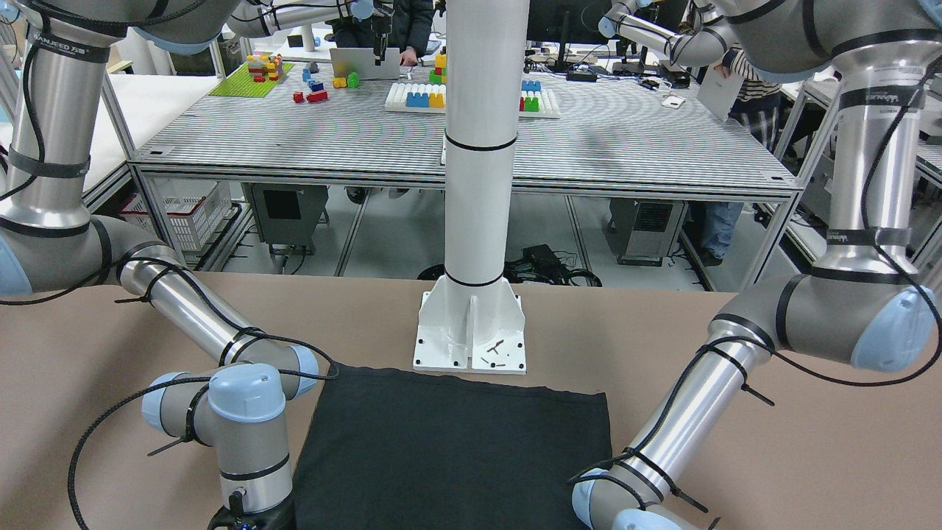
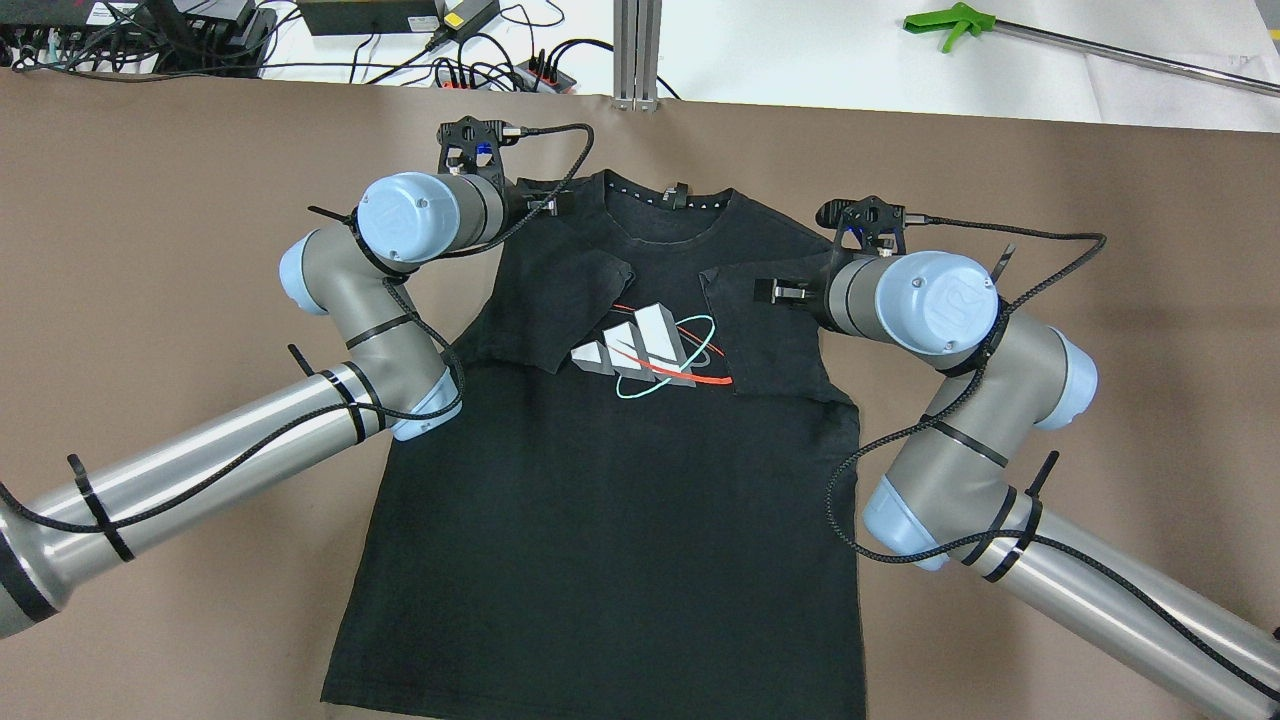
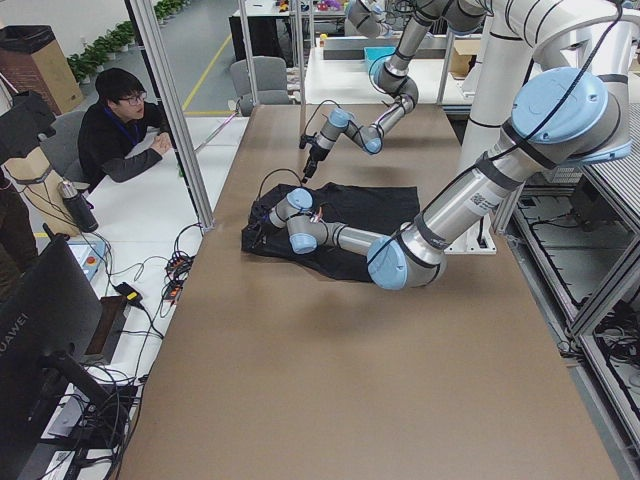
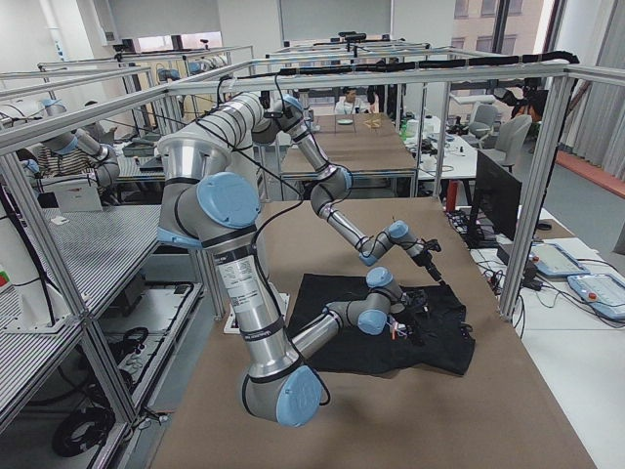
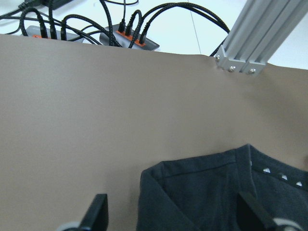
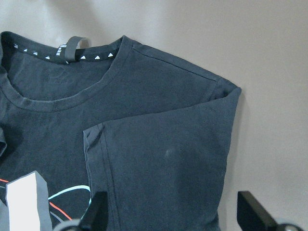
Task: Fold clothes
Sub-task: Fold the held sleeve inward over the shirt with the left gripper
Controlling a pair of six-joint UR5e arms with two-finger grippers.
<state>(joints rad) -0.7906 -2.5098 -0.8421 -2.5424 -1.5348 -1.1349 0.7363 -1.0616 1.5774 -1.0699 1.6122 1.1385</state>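
A black T-shirt (image 2: pixel 600 500) with a white, red and teal chest logo (image 2: pixel 650 350) lies flat on the brown table, collar (image 2: pixel 670 195) away from me. Both sleeves are folded inward over the chest. My left gripper (image 2: pixel 540 205) hovers over the shirt's left shoulder; in the left wrist view (image 5: pixel 173 219) its fingers (image 5: pixel 98 211) stand wide apart and empty. My right gripper (image 2: pixel 800 292) hovers over the folded right sleeve (image 6: pixel 163 159); in the right wrist view (image 6: pixel 173 216) it is open and empty. The hem (image 1: pixel 456 442) lies near the white pillar's base plate (image 1: pixel 471 338).
Power strips and cables (image 2: pixel 500 70) and an aluminium post (image 2: pixel 637 50) stand just past the far table edge. A green grabber tool (image 2: pixel 950 25) lies on the white surface beyond. A seated person (image 3: pixel 120 130) is at the table's far side.
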